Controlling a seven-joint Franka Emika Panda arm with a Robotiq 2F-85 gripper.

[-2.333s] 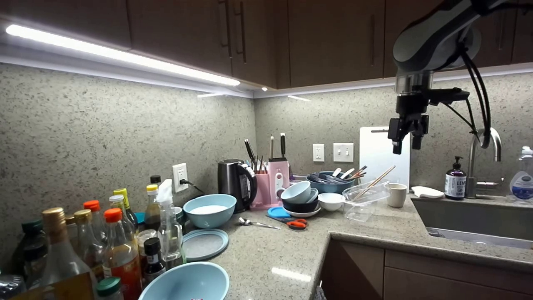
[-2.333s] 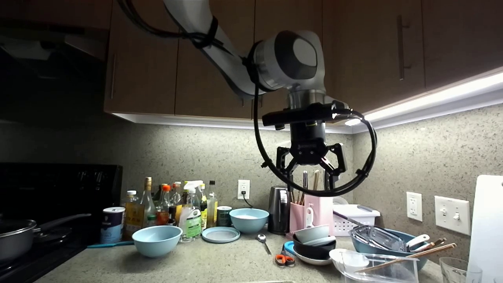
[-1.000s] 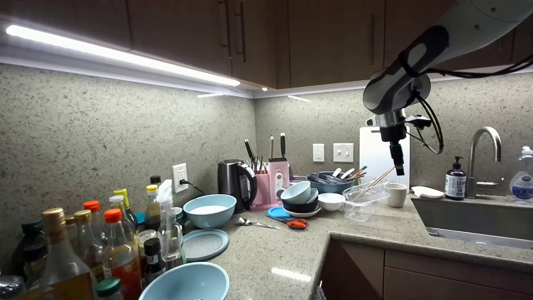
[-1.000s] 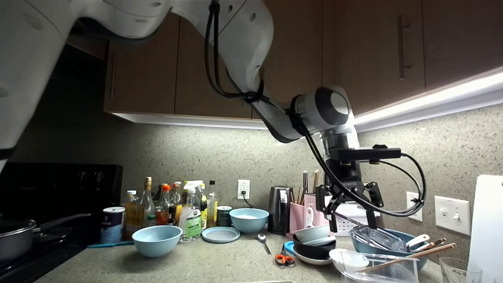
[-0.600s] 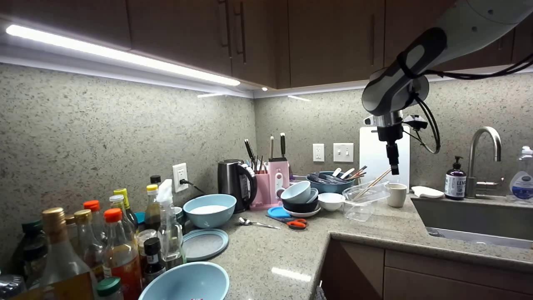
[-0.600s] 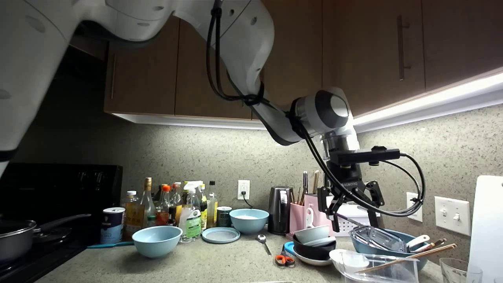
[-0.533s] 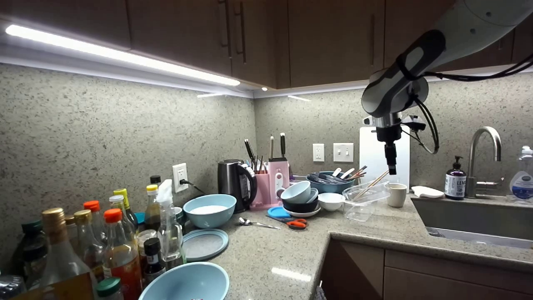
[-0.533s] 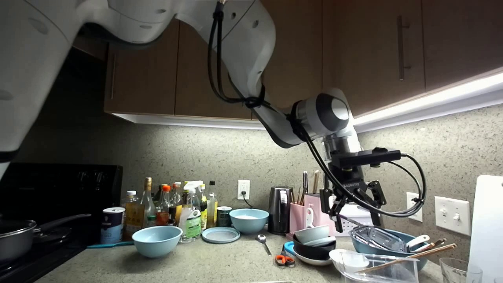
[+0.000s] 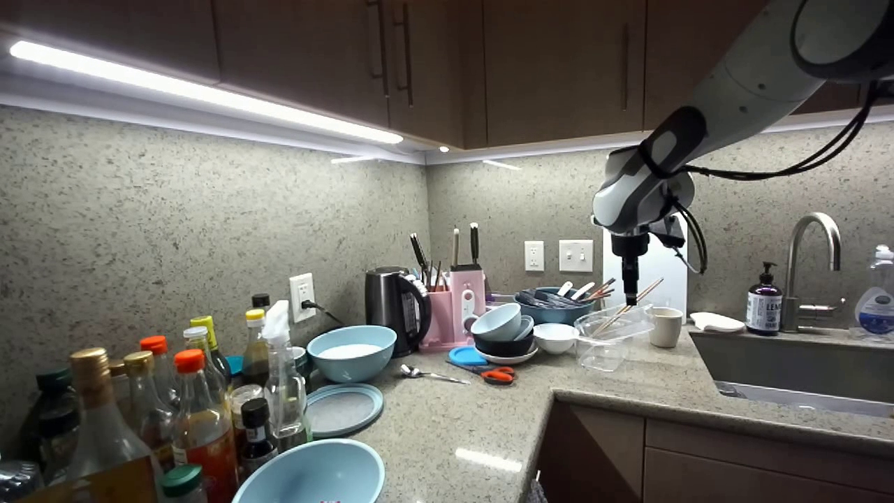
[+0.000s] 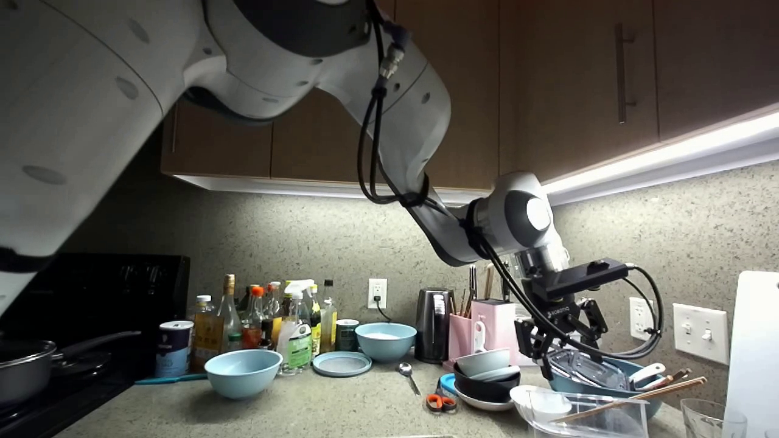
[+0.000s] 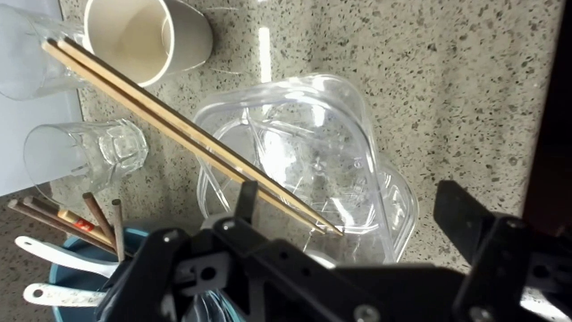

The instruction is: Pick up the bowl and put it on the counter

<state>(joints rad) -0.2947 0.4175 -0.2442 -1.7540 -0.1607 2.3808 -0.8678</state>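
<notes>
Several bowls stand on the speckled counter (image 9: 426, 447), and I cannot tell which one the task means. One light blue bowl (image 10: 243, 373) is near the bottles. Another light blue bowl (image 10: 384, 342) stands by the kettle. A small pale bowl (image 9: 496, 323) leans tilted on a black bowl (image 9: 501, 347), beside a white bowl (image 9: 557, 339). My gripper (image 11: 351, 201) is open, with no object between its fingers. It hangs over the clear plastic container (image 11: 304, 134) with chopsticks (image 11: 192, 129) across it. One finger overlaps the chopsticks in the wrist view; contact cannot be told.
A large blue bowl (image 10: 651, 398) full of utensils is close beside my gripper. A mug (image 9: 666, 328) and glasses (image 11: 107, 150) stand near the container. The sink (image 9: 803, 363), scissors (image 9: 497, 376), a spoon (image 9: 436, 376) and a knife block (image 9: 466, 293) are nearby.
My gripper has turned, moved from in front of the cutting board towards the container, and come down closer to it, tilting slightly. The bowls have not moved.
</notes>
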